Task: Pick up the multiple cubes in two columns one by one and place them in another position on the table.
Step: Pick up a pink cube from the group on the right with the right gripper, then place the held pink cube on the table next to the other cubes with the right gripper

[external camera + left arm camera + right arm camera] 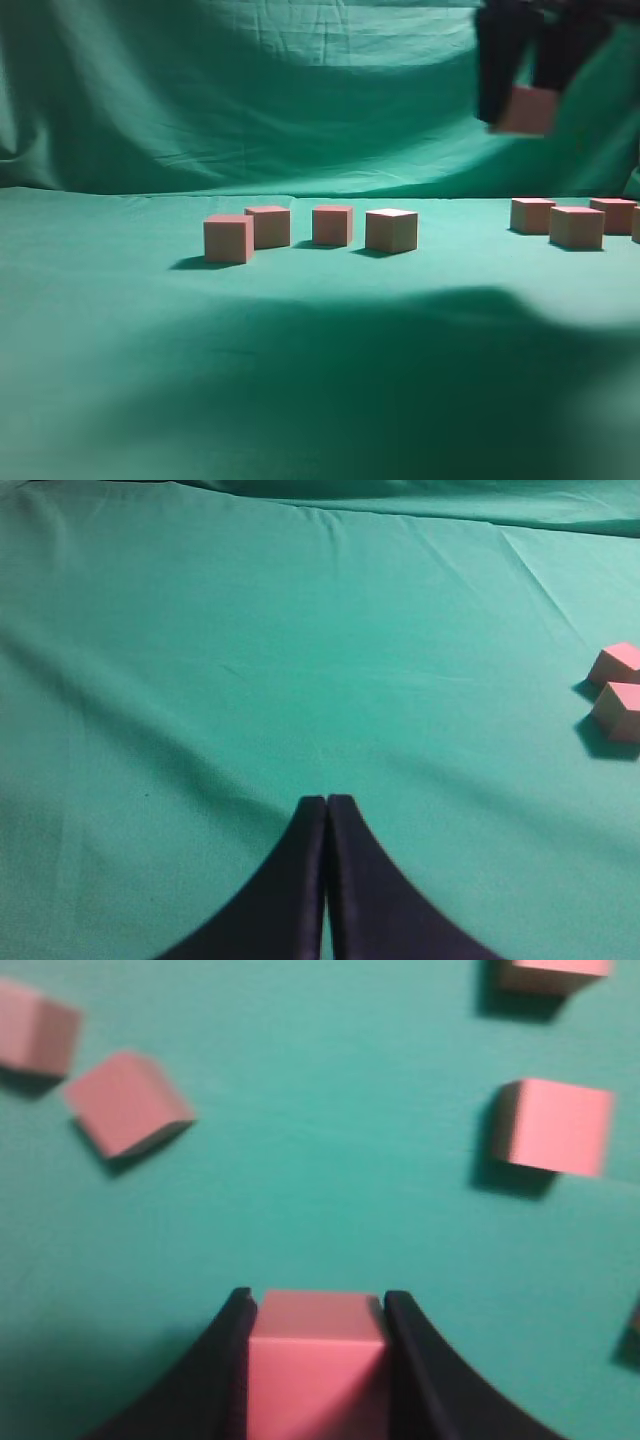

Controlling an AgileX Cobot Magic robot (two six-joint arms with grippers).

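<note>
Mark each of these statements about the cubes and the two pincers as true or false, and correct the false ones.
1. The right pincer grips a cube between its fingers. True.
2. The held cube rests on the table. False: in the exterior view it hangs in the air, well above the cloth.
3. The left pincer is closed and holds nothing. True.
4. Four cubes stand in the group left of centre in the exterior view. True.
5. The left pincer touches a cube. False: the two cubes in its view lie far off at the right edge.
</note>
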